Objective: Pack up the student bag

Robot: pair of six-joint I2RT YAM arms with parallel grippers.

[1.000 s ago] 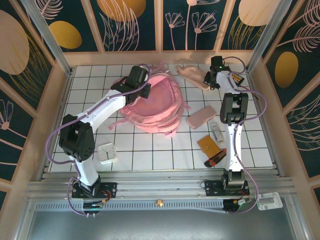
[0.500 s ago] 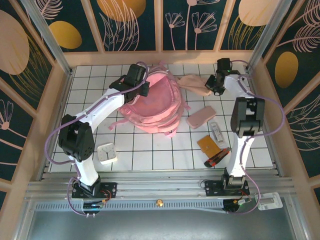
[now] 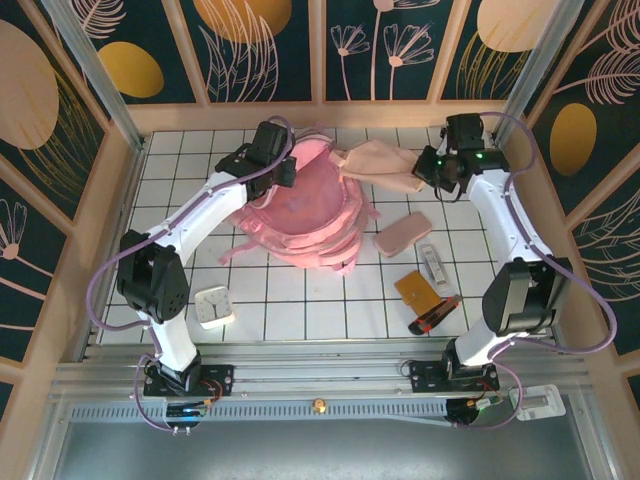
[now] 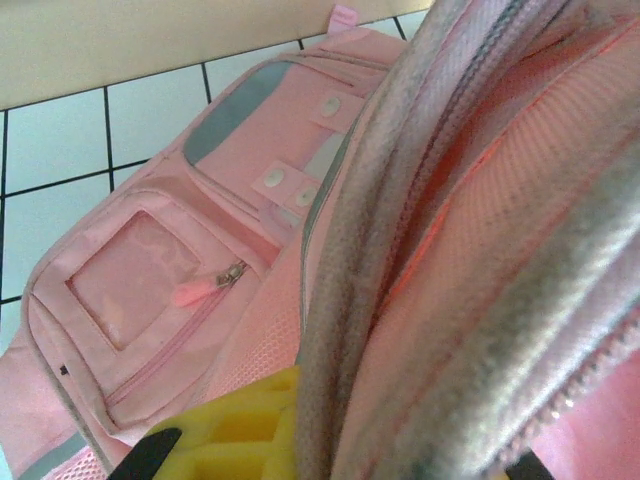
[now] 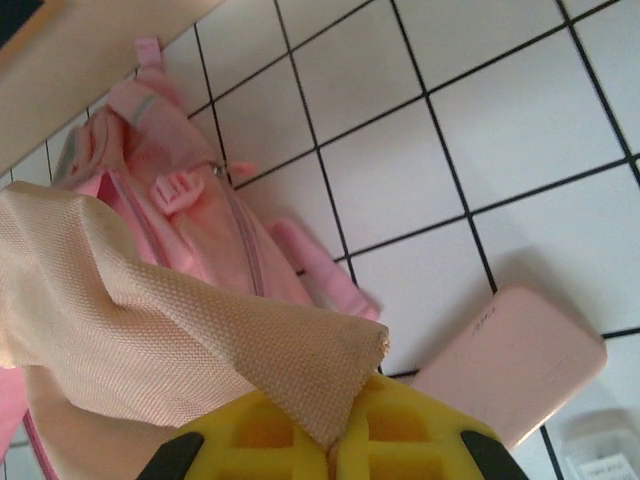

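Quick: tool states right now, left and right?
Left tool: closed on the student bag, at its opening rim.
Right tool: closed on the beige cloth pouch.

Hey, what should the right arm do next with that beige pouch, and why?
Probably carry the cloth pouch left over the student bag and lower it in: the right fingers pinch its corner, while the left fingers hold the bag's zipper edge.

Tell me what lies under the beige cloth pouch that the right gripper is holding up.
Below the cloth pouch, pinched in the right gripper, lie white table tiles and an edge of the student bag. How far the bag runs beneath the cloth is hidden.
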